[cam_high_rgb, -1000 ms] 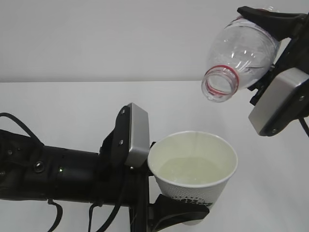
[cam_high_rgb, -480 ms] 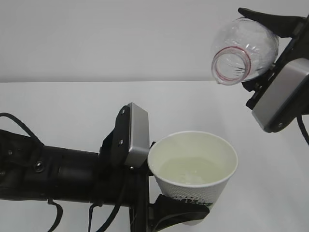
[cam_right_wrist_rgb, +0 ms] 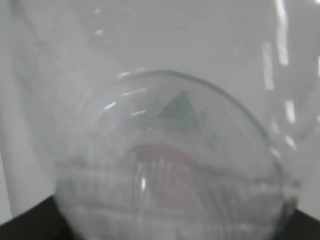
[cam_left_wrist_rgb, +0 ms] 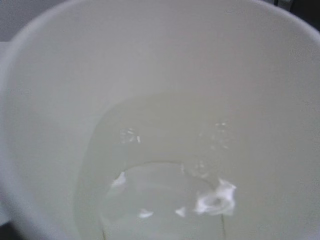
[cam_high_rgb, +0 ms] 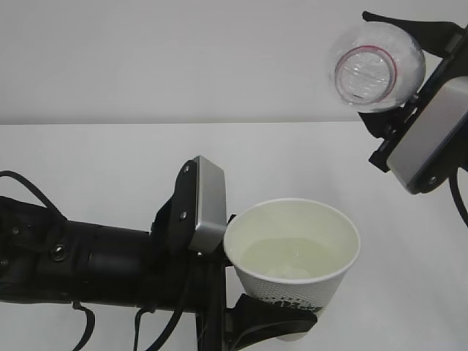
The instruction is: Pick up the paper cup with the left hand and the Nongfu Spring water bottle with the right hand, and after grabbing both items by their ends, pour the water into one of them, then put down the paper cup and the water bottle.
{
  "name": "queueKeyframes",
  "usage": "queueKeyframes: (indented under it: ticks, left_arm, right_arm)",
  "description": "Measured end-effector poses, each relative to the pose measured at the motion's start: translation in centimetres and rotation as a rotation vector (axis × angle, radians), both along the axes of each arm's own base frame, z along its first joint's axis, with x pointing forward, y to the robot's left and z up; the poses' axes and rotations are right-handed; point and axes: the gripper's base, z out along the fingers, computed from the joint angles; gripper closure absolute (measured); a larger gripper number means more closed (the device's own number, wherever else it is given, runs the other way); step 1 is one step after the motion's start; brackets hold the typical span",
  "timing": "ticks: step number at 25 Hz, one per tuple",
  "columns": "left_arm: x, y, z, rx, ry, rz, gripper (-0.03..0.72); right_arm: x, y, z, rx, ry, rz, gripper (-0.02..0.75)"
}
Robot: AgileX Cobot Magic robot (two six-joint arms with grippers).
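inside paper cup (cam_high_rgb: pixel 292 256), water (cam_left_wrist_rgb: pixel 165 190)

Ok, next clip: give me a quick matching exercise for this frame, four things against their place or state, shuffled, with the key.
Things:
1. paper cup
2. Nongfu Spring water bottle
3. water
4. left hand

Place or state:
A. raised at upper right, mouth turned toward the exterior camera
B. pooled in the bottom of the cup
C. upright, low in the middle of the exterior view
D. clamped round the lower part of the cup

Pairs: 1-C, 2-A, 3-B, 4-D
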Motion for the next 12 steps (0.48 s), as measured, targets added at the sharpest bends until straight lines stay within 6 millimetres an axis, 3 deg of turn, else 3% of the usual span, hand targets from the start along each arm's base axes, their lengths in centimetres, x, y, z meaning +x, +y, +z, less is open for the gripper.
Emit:
queueKeyframes:
  ticks: [12]
  left_arm:
    - [0.04,0.03,-0.08,0.009,-0.001,0.004,0.192]
  right_arm:
    - [0.13,-0.19,0.09,0.160,0.119,0.016,0.280]
